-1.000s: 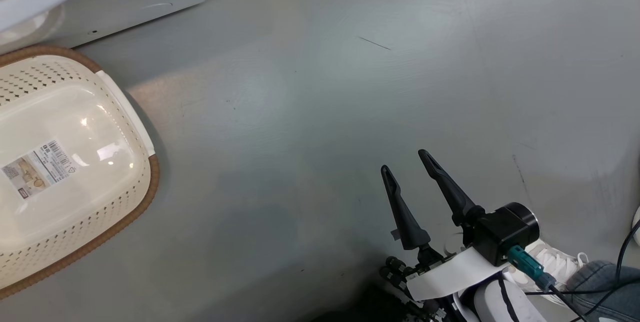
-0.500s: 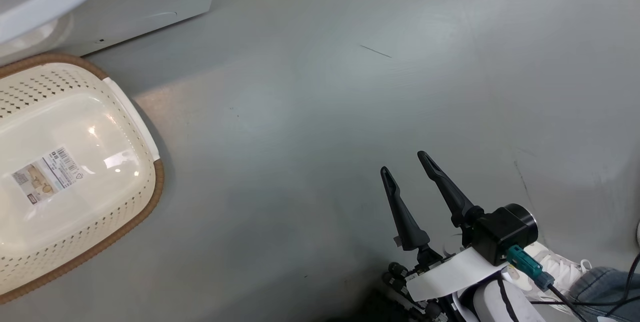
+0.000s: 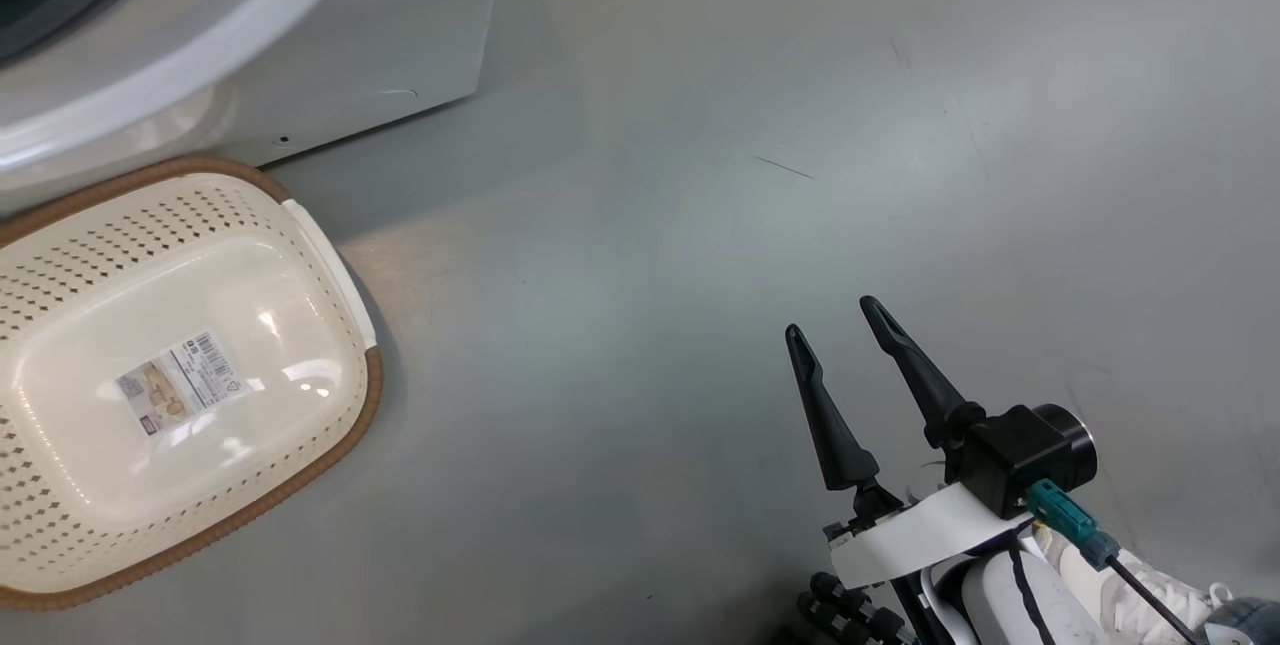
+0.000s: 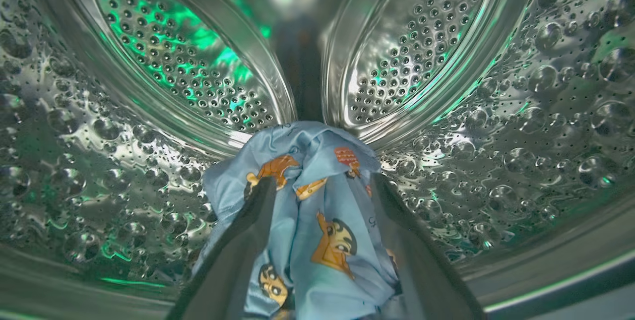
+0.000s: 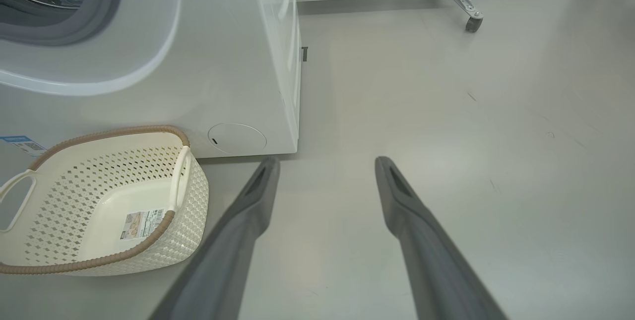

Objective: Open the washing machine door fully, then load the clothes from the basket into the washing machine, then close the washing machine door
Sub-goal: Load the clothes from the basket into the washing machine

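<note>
Left gripper (image 4: 323, 181) is sitting deep inside the steel drum (image 4: 188, 77), its fingers (image 4: 233, 260) standing wide apart and not pinching anything. Blue cartoon-print clothes (image 4: 317, 221) are lying bunched between those fingers, leaning against the perforated drum wall. Right gripper (image 3: 832, 319) is hovering over the grey floor (image 3: 650, 225), also gaping wide and holding nothing lol. Basket (image 3: 100, 235) is sitting just beside the front of the washing machine (image 3: 380, 25), with its barcode sticker (image 3: 180, 395) showing on the bottom, well apart from that right gripper.
</note>
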Available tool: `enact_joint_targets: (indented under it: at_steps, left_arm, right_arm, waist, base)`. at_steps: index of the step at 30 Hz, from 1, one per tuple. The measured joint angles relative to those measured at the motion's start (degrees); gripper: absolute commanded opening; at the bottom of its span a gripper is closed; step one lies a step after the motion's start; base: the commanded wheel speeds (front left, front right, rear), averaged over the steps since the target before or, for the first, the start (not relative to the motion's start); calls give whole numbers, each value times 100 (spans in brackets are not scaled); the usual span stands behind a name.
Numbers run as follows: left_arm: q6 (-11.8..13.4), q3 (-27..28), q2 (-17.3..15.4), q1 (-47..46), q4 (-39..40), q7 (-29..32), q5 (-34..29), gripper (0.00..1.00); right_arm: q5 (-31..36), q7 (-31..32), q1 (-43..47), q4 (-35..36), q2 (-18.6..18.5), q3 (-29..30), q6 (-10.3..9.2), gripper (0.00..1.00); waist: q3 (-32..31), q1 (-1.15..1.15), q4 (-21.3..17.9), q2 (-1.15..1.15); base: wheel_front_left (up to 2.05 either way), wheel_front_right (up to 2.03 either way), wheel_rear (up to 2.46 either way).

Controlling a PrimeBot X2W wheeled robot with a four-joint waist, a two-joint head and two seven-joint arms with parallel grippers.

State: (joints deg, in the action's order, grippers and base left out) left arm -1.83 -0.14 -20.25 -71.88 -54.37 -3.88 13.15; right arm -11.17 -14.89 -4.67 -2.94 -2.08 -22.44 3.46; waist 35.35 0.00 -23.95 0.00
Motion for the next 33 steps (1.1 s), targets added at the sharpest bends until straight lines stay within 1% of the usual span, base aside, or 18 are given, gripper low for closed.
enact_joint_targets:
  at_steps: [1,6,8,12,18,23,28,30,33]
  left_arm:
    - [42,8,58,66,-46,-51,44,100]
    - [92,18,377,375,-164,-302,116,100]
    - [105,22,495,504,-222,-405,126,100]
    - [144,10,724,824,-281,-637,210,100]
    - [134,5,1143,1337,-319,-887,315,100]
    - [-13,-101,1574,1905,-311,-998,361,100]
    - [-213,-224,1919,2691,-269,-1039,402,100]
    - [-303,-361,1951,3190,-237,-1039,404,100]
    - [-366,-413,1945,3625,-182,-1040,413,100]
  right_arm:
    - [20,0,-5,-29,1,15,0,100]
    - [30,0,-68,-104,-3,85,5,100]
    - [33,0,-82,-119,-4,125,54,100]
    - [80,-1,-87,-186,-14,210,62,100]
    - [167,0,-102,-265,-21,437,104,100]
    - [190,0,-97,-297,-40,670,105,100]
    - [232,0,-37,-331,-167,854,119,100]
    - [278,0,83,-359,-199,933,121,100]
    - [290,0,226,-421,-224,945,164,100]
  waist:
    - [-55,0,29,0]
    - [-338,0,185,0]
    - [-462,0,254,0]
    - [-724,0,396,0]
    - [-1131,0,630,0]
    - [-1460,-1,872,0]
    - [-1785,-1,1139,0]
    - [-1989,-1,1294,0]
    - [-2197,-1,1443,0]
  base:
    - [0,0,0]
    - [0,0,0]
    - [0,0,0]
    - [0,0,0]
    - [0,0,0]
    - [0,0,0]
    - [0,0,0]
    - [0,0,0]
    - [0,0,0]
